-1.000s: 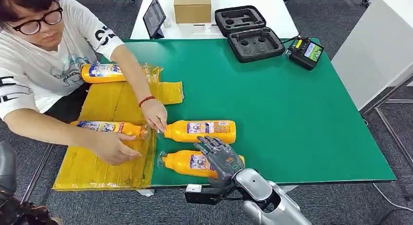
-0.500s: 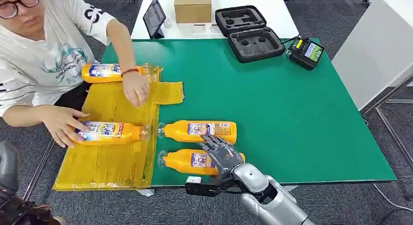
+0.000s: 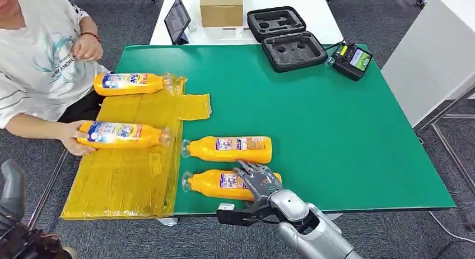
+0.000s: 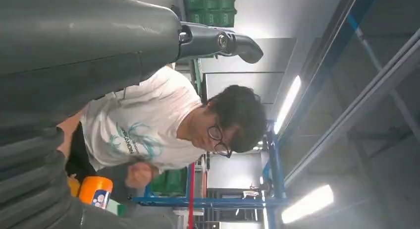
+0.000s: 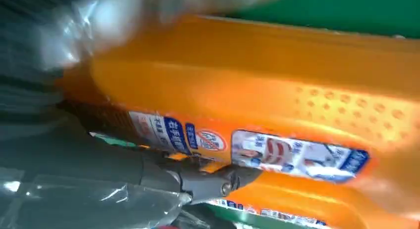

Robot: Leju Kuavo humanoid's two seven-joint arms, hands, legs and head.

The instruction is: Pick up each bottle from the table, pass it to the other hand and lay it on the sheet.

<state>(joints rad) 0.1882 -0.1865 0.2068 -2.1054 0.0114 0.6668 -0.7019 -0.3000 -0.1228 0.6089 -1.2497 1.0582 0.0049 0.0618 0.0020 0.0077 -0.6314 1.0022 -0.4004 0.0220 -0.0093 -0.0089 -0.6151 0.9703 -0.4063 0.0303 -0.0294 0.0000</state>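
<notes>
Two orange bottles lie on their sides on the green table (image 3: 336, 130): a far one (image 3: 227, 149) and a near one (image 3: 215, 184). My right hand (image 3: 259, 183) lies over the near bottle's base end, fingers spread across its top; the bottle rests on the table. The right wrist view has that bottle (image 5: 277, 105) pressed close, with my thumb (image 5: 198, 182) against its side. Two more bottles lie on the yellow sheet (image 3: 117, 180): one at the back (image 3: 130, 83), one in the middle (image 3: 120, 134) with a person's hand on it. My left hand (image 4: 99, 50) is held high, a finger extended, holding nothing.
A person (image 3: 39, 63) sits at the table's left side, beside the sheet. At the back stand a black foam case (image 3: 288, 37), a controller (image 3: 351, 59), a cardboard box (image 3: 221, 7) and a tablet (image 3: 177, 19). The table's right half is bare green.
The person slid the middle bottle further back on the sheet and drew the other hand back to the chest. My right hand settled lower onto the near bottle.
</notes>
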